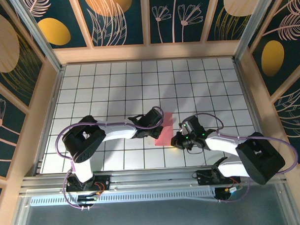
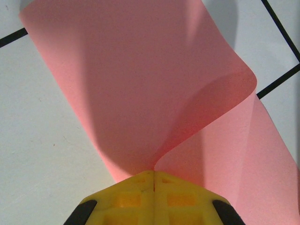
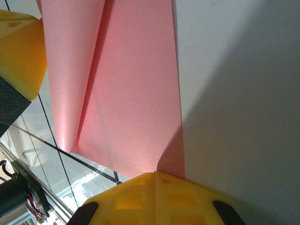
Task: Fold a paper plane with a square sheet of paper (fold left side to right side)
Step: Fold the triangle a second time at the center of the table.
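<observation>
The salmon-pink square sheet of paper lies near the table's middle between my two grippers. My left gripper is shut on the sheet's left edge. In the left wrist view that edge runs into the closed yellow jaws, and the sheet curls up and over its flat half. My right gripper is shut, its tip pinching the near right corner of the flat sheet. The raised flap and the left gripper's yellow finger show in the right wrist view. No folded paper plane is in view.
The white gridded table stretches behind and to both sides of the sheet. Wooden walls border it left, right and back. A metal rail with both arm bases runs along the near edge.
</observation>
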